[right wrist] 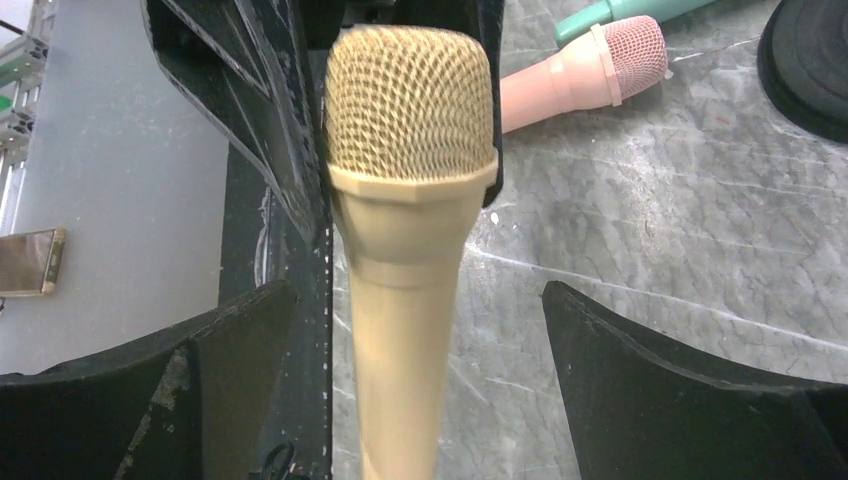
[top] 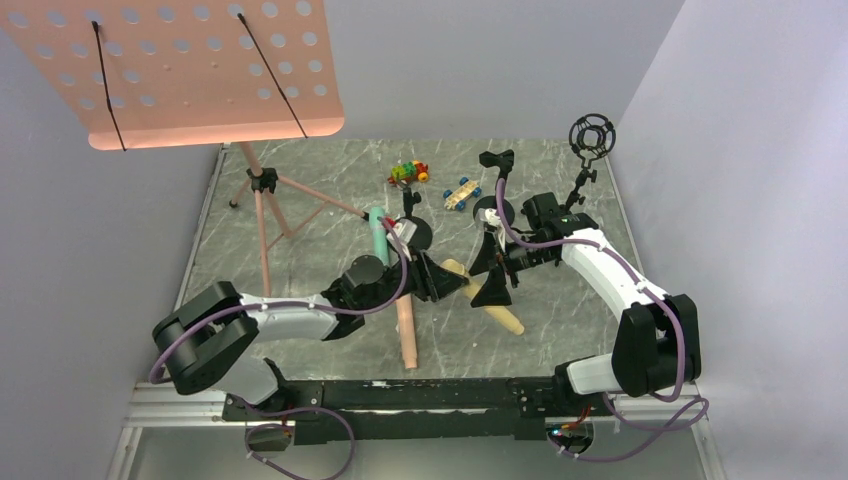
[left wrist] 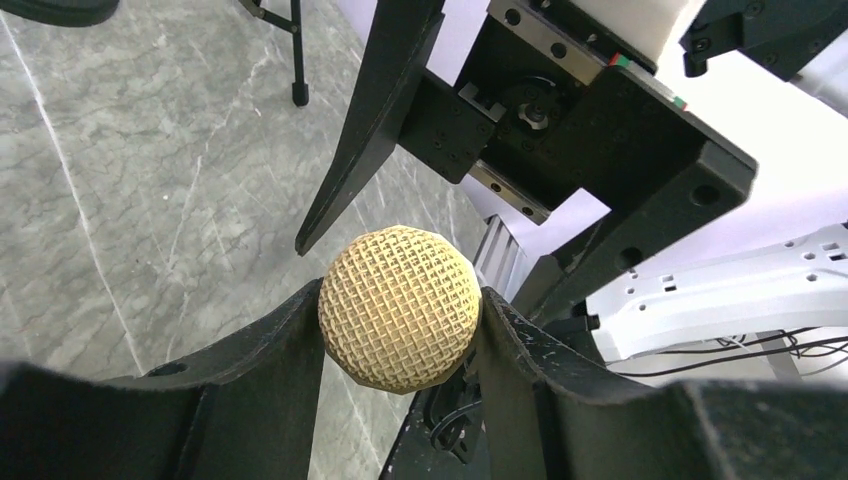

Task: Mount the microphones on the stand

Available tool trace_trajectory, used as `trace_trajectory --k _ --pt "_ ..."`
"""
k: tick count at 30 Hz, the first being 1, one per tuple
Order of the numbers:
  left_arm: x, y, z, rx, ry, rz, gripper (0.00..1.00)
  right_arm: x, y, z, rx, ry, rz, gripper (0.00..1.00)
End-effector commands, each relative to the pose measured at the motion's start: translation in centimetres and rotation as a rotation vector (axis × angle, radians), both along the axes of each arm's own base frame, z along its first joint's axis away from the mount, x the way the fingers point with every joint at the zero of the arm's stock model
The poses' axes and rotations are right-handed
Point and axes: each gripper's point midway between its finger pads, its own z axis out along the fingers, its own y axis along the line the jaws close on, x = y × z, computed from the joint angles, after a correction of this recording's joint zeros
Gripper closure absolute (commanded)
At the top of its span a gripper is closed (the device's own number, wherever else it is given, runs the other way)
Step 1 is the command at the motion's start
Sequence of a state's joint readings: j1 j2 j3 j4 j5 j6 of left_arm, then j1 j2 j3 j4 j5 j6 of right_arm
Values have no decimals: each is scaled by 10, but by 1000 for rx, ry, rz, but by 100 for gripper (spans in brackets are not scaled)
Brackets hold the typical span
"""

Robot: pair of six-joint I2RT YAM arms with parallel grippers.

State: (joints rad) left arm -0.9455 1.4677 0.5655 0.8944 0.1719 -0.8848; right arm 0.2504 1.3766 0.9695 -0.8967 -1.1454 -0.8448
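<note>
The left gripper (left wrist: 400,300) pinches the yellow microphone (left wrist: 400,310) by its head; the right gripper (right wrist: 415,290) is spread wide around its handle; the pink microphone (right wrist: 580,80) and green microphone (right wrist: 620,12) lie on the table (right wrist: 700,250); the stand (top: 592,138) has none yet.

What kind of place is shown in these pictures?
Probably a robot test bench in a laboratory, not a real music room. Two robot arms are bolted to a rail at the edge of a grey table, white walls close it in, and a pink music stand and toy cars serve as props.
</note>
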Motion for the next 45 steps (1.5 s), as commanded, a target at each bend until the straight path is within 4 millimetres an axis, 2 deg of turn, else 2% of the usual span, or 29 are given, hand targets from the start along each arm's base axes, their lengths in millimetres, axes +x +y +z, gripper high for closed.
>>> trace_trajectory --k 1,9,23,25,28,33,34,35,38,40,42,45 --pt "-4 13 42 -104 -99 6 93 6 4 7 26 -28 15 0" --pt "-2 30 60 -74 -165 52 92 2 5 4 29 -3 43 2" --pt "9 48 70 -31 -228 123 92 -5 7 7 51 31 81 31" --pt "9 47 73 -37 -233 119 92 -6 7 8 53 36 85 39" --pt "8 46 75 -44 -244 112 92 -7 8 9 56 45 94 60" --pt "7 44 78 -79 -252 83 90 -9 8 12 60 47 107 82" --pt "6 42 77 -81 -253 67 88 -9 8 13 61 44 108 85" --pt "5 41 76 -82 -250 51 81 -9 8 14 61 41 109 87" --pt "-1 34 71 -73 -233 -17 53 -10 8 16 63 26 110 90" --pt "-3 33 66 -65 -223 -39 40 -11 8 17 64 20 110 91" --pt "-4 32 62 -48 -215 -53 30 -11 8 17 62 17 110 91" --pt "-4 30 57 -18 -212 -70 22 -11 7 17 62 17 111 92"
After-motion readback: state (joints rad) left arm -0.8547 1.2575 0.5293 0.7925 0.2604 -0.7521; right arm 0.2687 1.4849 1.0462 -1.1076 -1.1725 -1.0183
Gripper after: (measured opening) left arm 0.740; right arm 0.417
